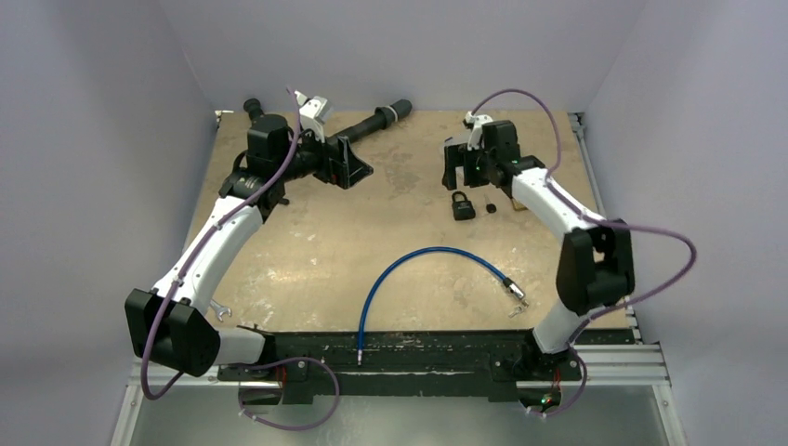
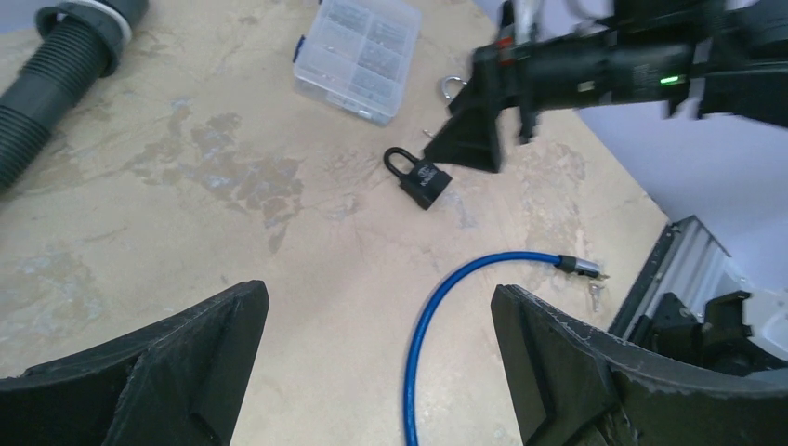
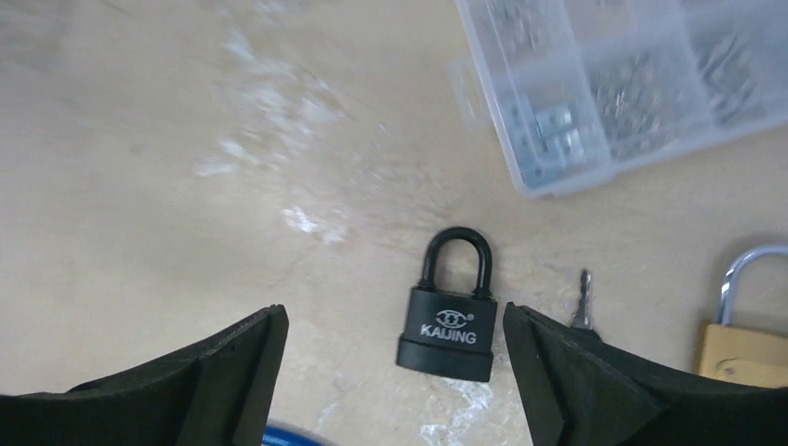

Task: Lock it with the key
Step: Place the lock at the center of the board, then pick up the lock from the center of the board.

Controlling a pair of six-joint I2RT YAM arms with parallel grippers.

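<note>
Black padlock (image 3: 449, 321): laid flat on the tabletop (image 3: 139, 186), shackle closed, before the spread, empty right claw (image 3: 392, 323); key (image 3: 583, 299) just beside. Left claw (image 2: 379, 295) spread, well apart. Key best pinched by its head.

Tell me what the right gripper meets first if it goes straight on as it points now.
Probably the black padlock, lying flat on the table, almost centred ahead of the open right gripper; depth is unclear.
</note>
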